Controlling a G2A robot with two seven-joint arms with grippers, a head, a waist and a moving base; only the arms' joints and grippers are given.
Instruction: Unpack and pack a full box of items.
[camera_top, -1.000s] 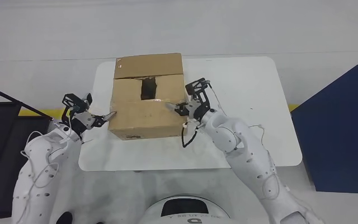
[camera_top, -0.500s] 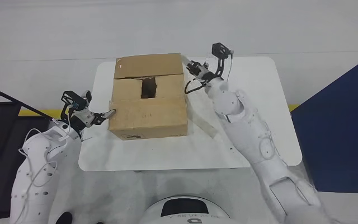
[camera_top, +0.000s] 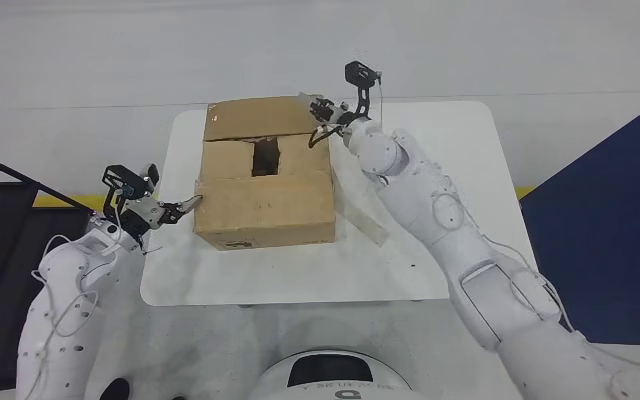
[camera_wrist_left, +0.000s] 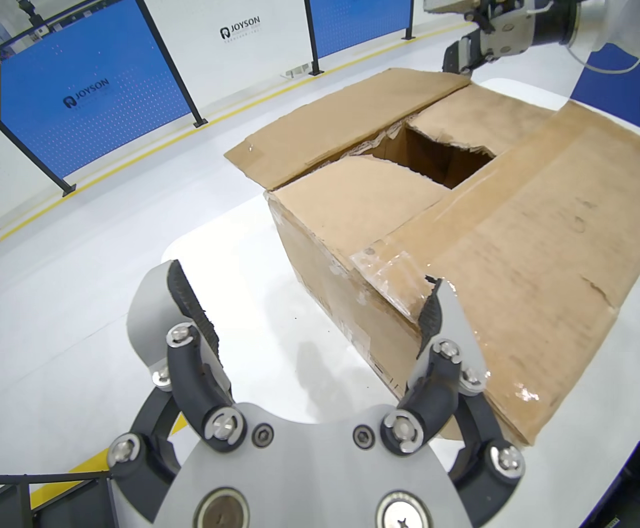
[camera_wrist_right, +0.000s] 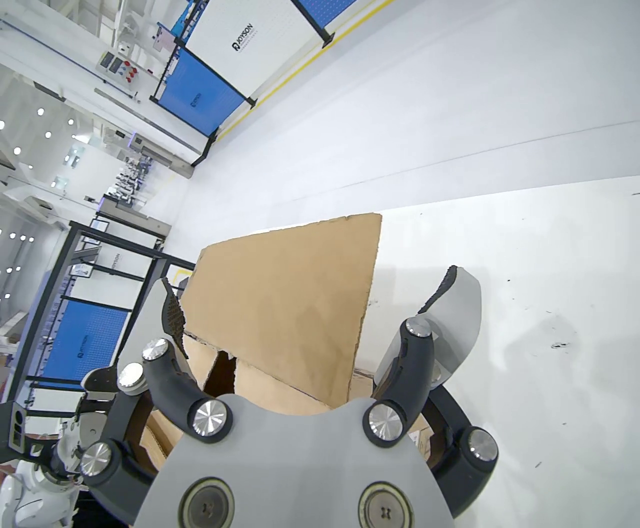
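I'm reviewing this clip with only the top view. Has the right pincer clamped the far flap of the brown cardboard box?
Observer: No. The right wrist view shows the right pincer open, with the raised far flap of the brown cardboard box between its spread fingers.
Operator: And the left pincer?
Observer: The left pincer is open too. One fingertip sits at the box's taped near corner, the other over the white table.
Operator: Anything inside the opening?
Observer: The left wrist view shows the opening with ragged torn edges. Inside is dark, so contents cannot be told.
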